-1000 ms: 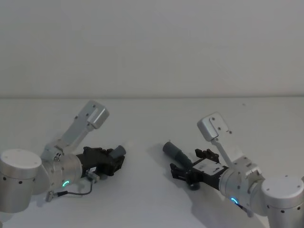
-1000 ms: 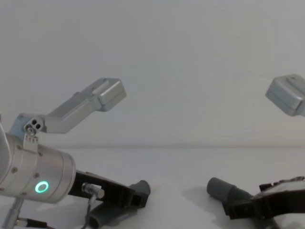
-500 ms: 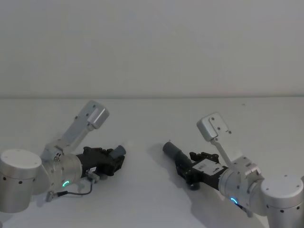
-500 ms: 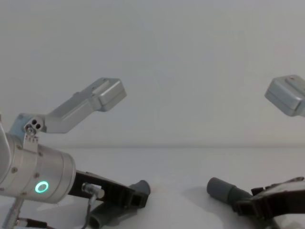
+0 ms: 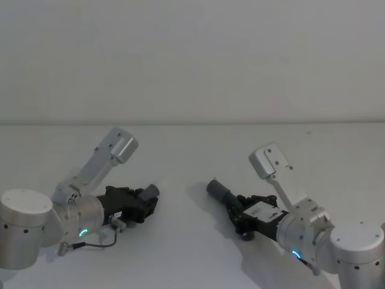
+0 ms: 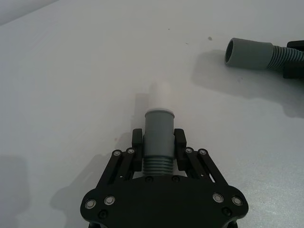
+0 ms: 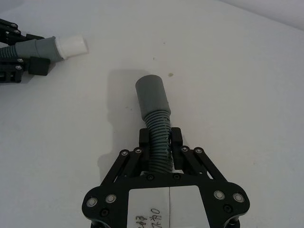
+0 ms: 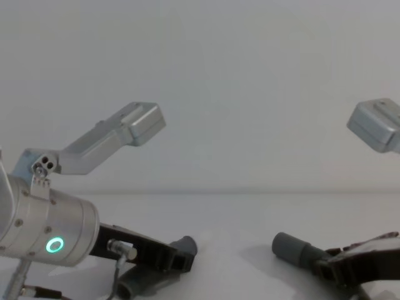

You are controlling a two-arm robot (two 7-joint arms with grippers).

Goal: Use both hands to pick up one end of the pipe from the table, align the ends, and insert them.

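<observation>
Nearest the robot, on its left side, the left end effector (image 5: 146,203) lies low over the white bench (image 5: 186,253), its black fingers (image 6: 137,140) clenched on the left hose piece (image 6: 158,142) where the dark ribs meet the cuff. That piece is short: a few dark grey ribs, then a smooth grey cuff (image 6: 159,129) with a raised ring at its front, then a narrower whitish tip (image 6: 160,96) pointing forward and inward. On the robot's right side the right end effector (image 5: 240,211), also low, grips the right hose piece (image 7: 158,129) by its ribbed middle, a finger pressing each side. This piece curves slightly, its ribs tinged green-grey, and ends in a plain open cuff (image 7: 150,94), wider than the other's tip and hollow at the mouth. Whether either piece touches the bench cannot be told; both cast close shadows. The two ends angle toward each other but are well apart, with bare bench between them.
</observation>
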